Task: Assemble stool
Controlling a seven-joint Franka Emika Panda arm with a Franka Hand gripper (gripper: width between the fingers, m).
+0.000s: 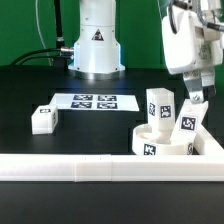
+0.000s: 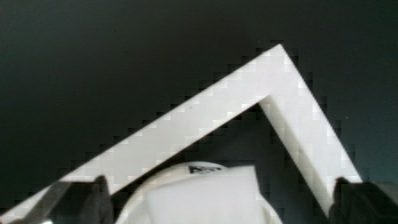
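Observation:
The round white seat (image 1: 150,146) lies at the exterior view's right, in the corner of the L-shaped rail. One tagged leg (image 1: 158,105) stands upright on the seat. My gripper (image 1: 197,98) is open above a second tagged leg (image 1: 188,122), which is tilted with its lower end at the seat's right side. In the wrist view this leg (image 2: 205,192) is between the dark fingers (image 2: 75,200). A third leg (image 1: 43,118) lies on the table at the exterior view's left.
The long white L-shaped rail (image 1: 70,166) runs along the table's front and turns up the right side; its corner shows in the wrist view (image 2: 267,95). The marker board (image 1: 95,101) lies in front of the robot base (image 1: 97,45).

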